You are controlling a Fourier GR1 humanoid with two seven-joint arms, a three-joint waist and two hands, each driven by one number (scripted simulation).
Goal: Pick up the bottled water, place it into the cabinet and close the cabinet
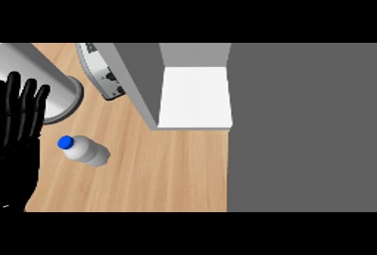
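1. Light wooden counter [162,169] fills the lower left; a wide grey panel [302,124] covers the right.
2. Open cabinet [195,94], white inside, upper centre.
3. Bottled water [85,151] lies left, blue-capped.
4. Left hand [18,129], fingers straight, rests at left edge.

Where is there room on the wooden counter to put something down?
The counter is bare between the bottled water and the grey cabinet door, below the cabinet's white shelf. The shelf is bare too. It is crowded at upper left: the left hand, a metal pot and an appliance.
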